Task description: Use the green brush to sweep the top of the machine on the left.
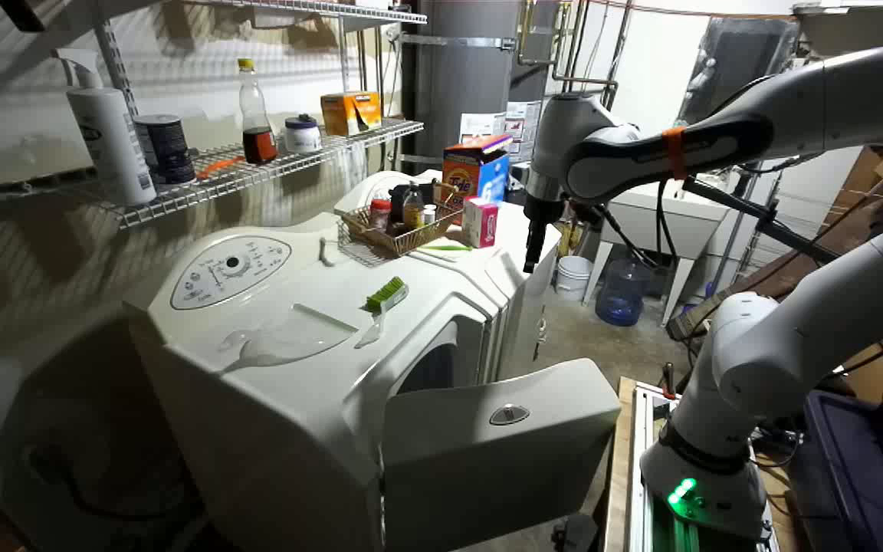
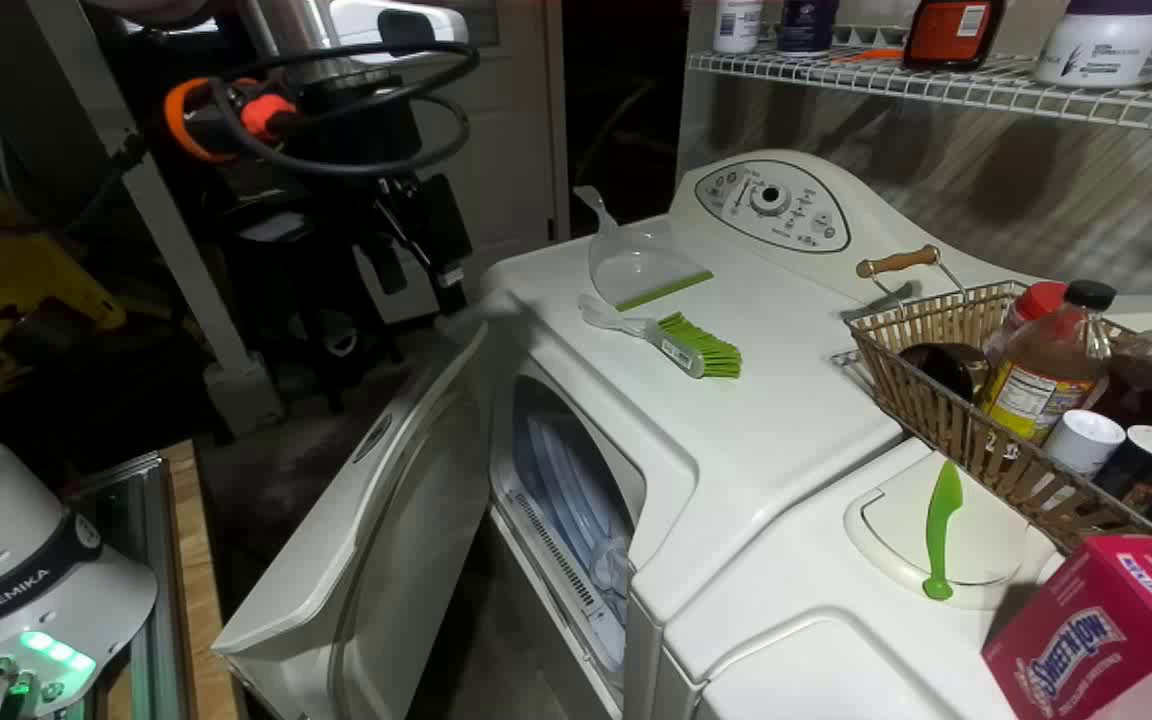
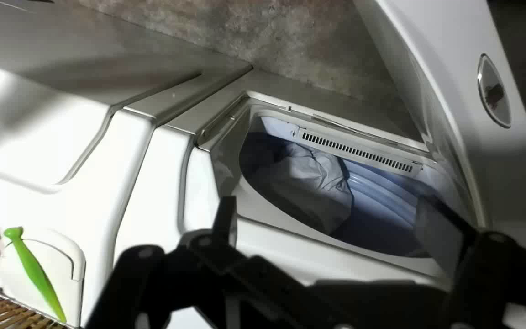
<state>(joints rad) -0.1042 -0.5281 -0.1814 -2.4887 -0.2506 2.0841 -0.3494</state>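
The green brush lies on the machine's white top, with green bristles and a clear handle. The brush also shows in an exterior view; it is out of the wrist view. The machine is large and white, with a dial panel at the back; its top also shows in an exterior view. Its front door hangs open. My gripper is in the air out in front of the machine, away from the brush. In the wrist view the gripper has its fingers wide apart with nothing between them.
A clear dustpan lies beside the brush. The open door juts out in front. A second white machine adjoins it, bearing a wicker basket of bottles, a green utensil and a pink box. A wire shelf hangs above.
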